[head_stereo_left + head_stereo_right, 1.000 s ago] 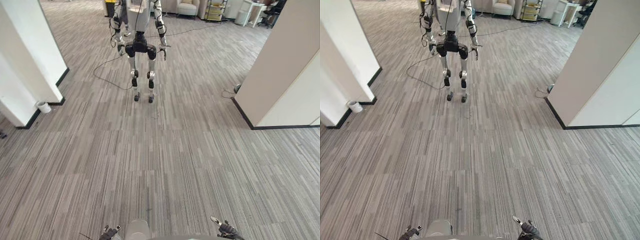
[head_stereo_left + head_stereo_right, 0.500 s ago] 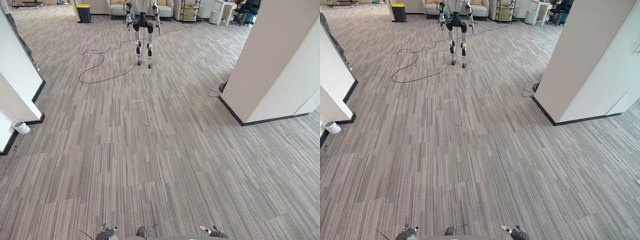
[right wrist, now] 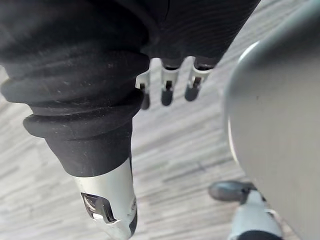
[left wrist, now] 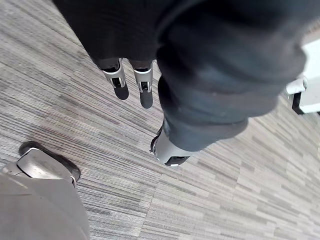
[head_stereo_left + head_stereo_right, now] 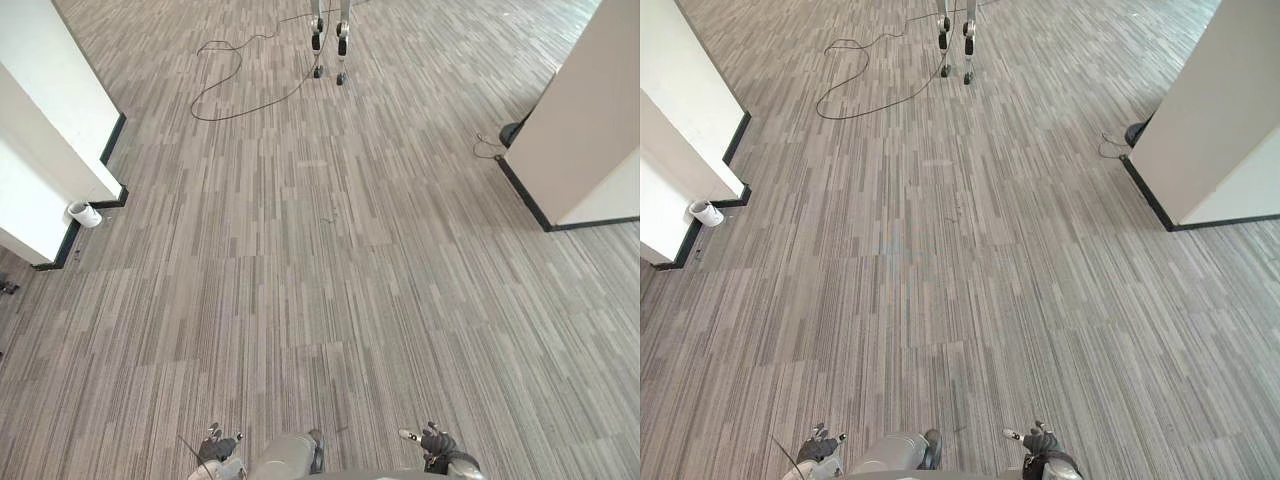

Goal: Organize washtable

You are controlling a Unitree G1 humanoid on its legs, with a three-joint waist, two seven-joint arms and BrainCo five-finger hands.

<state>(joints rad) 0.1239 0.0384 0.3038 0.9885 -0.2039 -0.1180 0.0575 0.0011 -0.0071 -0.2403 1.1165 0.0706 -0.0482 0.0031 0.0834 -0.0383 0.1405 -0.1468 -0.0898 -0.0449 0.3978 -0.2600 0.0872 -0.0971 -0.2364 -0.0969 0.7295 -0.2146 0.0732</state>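
Observation:
My left hand [image 5: 220,447] hangs low at my side over grey striped carpet [image 5: 320,260]. In the left wrist view its fingers [image 4: 118,80] and thumb [image 4: 169,150] point down at the floor, relaxed, with nothing in them. My right hand [image 5: 435,443] hangs the same way on the other side. Its fingers [image 3: 167,89] are straight and its thumb [image 3: 107,202] is apart from them, holding nothing.
A white wall corner [image 5: 50,130] with a small white cup [image 5: 85,214] at its foot stands on the left. A white pillar [image 5: 590,130] stands on the right, with a dark object [image 5: 512,132] at its base. Far ahead are another robot's legs [image 5: 330,35] and a black cable [image 5: 235,90].
The whole picture has shifted, so the camera has moved: the other robot now sits at the top edge and the left wall is about as far away as before. Both hands still hang at my sides.

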